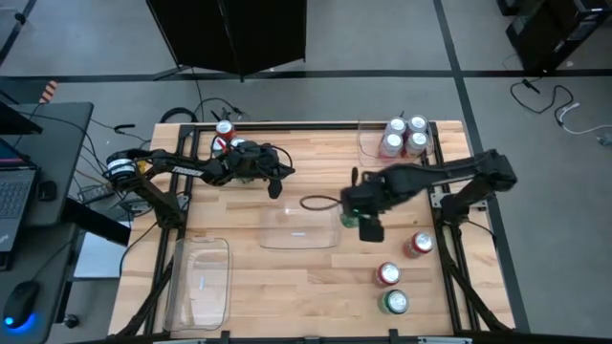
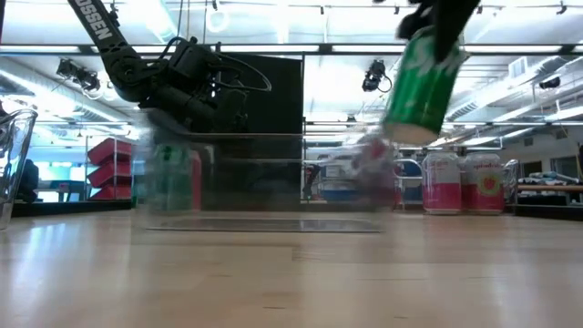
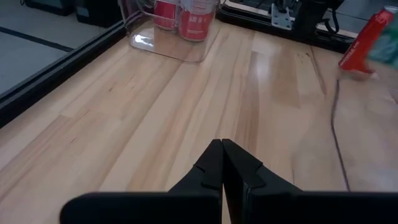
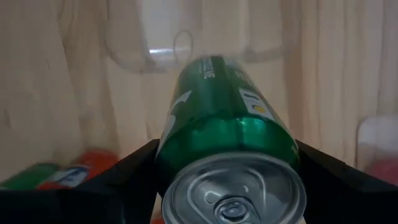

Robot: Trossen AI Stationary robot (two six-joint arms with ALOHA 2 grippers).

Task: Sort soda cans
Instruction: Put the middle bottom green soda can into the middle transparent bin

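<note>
A green soda can (image 2: 421, 82) hangs in the air beside the right end of the clear centre bin (image 1: 301, 227), with my right gripper (image 1: 368, 222) closed around it. On the table near the right edge stand two red cans (image 1: 418, 246) (image 1: 387, 275) and one green can (image 1: 394, 303). Several silver-white and red cans (image 1: 402, 137) stand in the clear bin at the far right. At least three more cans (image 1: 224, 136) stand at the far left, behind my left arm. My left gripper (image 3: 222, 163) is shut, holds nothing, and hovers over the far left of the table. My right gripper pinches the green can's side wall (image 4: 186, 134) just below its silver top, one finger (image 4: 134, 168) on each opposite side. The fingers come from above, pointing down. The can hangs below them, lifted clear of the table and slightly tilted, top up.
A second clear bin (image 1: 201, 282) lies at the near left corner. A dark cable loop (image 1: 316, 203) sticks out from my right gripper over the centre bin. Bare wood stretches along the near edge between the near left bin and the loose cans.
</note>
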